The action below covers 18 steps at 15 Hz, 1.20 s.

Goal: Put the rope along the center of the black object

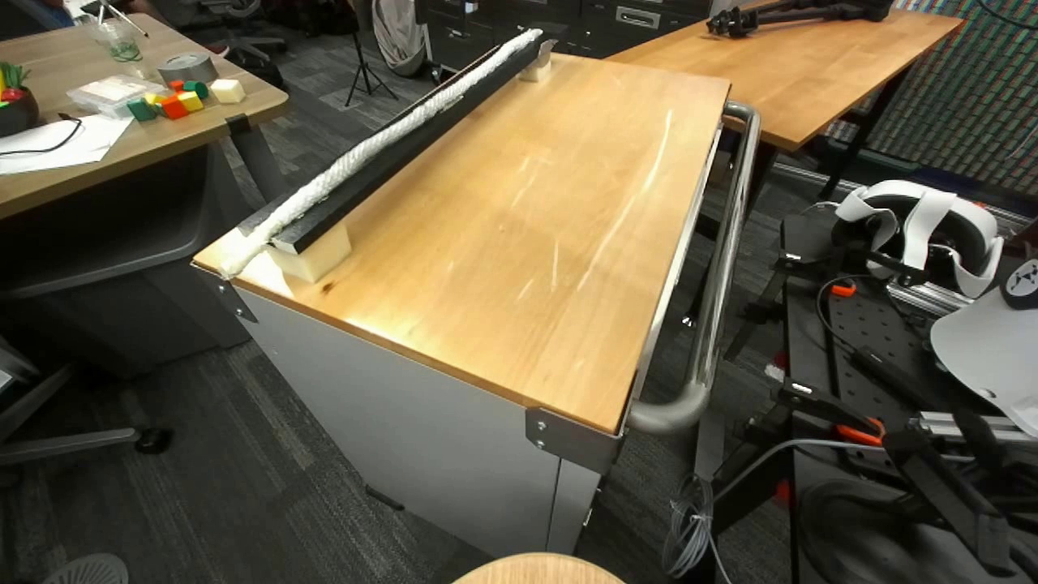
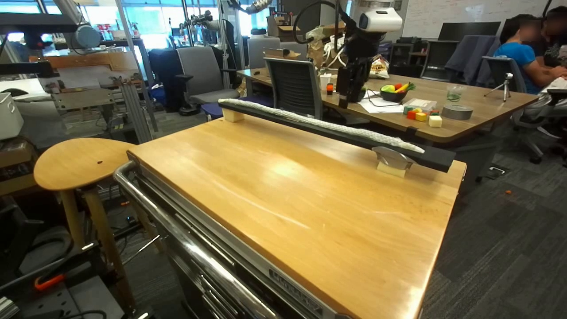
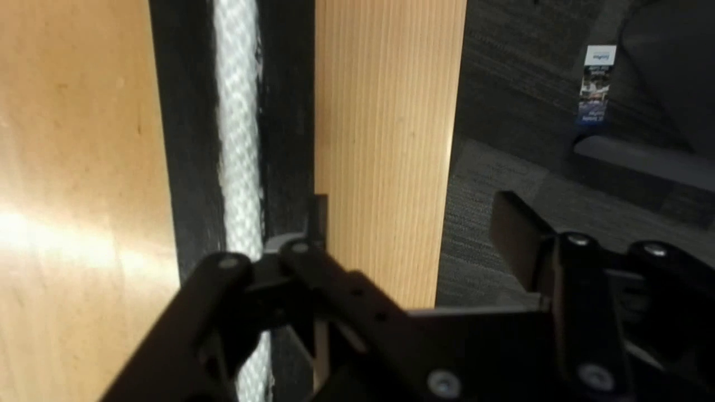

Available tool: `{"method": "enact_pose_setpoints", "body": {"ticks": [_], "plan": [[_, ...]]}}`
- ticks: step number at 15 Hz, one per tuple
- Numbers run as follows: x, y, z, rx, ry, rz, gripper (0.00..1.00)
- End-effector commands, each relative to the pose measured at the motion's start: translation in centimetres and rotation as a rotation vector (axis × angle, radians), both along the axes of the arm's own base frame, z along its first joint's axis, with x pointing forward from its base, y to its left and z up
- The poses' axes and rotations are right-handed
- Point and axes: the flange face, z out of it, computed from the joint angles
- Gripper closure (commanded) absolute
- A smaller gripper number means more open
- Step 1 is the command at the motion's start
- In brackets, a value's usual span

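nearest us in the wrist view, the dark gripper (image 3: 414,212) hangs with its fingers (image 3: 516,240) spread wide apart, gripping nothing: one finger shows over the edge of the black strip (image 3: 287,139), the other against the carpet (image 3: 491,167). the white rope (image 3: 240,123) lies along the top of the strip, close to its middle line as we look down. in an exterior view we see one end of the rope run past the strip and droop at the corner of the wooden tabletop (image 1: 519,268), though we cannot tell whether it touches. in an exterior view the opposite end stops short of the strip's tip, near a curved metal piece (image 2: 392,155). pale blocks (image 1: 320,253) prop the strip near both ends, and a steel bar (image 1: 730,235) borders the long side opposite. beyond, we spot a brown table (image 2: 491,110) with coloured blocks (image 2: 421,117), a roll of grey tape (image 2: 457,112) and a black bowl (image 2: 393,96); farther back, a person in a blue shirt (image 2: 519,53) sits.
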Motion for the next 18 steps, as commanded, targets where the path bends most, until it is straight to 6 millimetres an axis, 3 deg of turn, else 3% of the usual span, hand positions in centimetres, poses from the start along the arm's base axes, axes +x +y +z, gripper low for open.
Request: {"method": "enact_pose_setpoints", "body": {"ticks": [1, 4, 7, 12, 18], "plan": [[-1.1, 2.8, -0.3, 0.083, 0.041, 0.011, 0.58], [-1.9, 5.3, -1.2, 0.146, 0.089, 0.050, 0.81], [-2.8, 7.7, -0.8, 0.185, 0.106, 0.089, 1.00], [-4.1, 10.0, 1.1, 0.230, 0.092, 0.112, 1.00], [-5.9, 12.9, -0.5, 0.188, 0.139, 0.148, 1.00]]}}
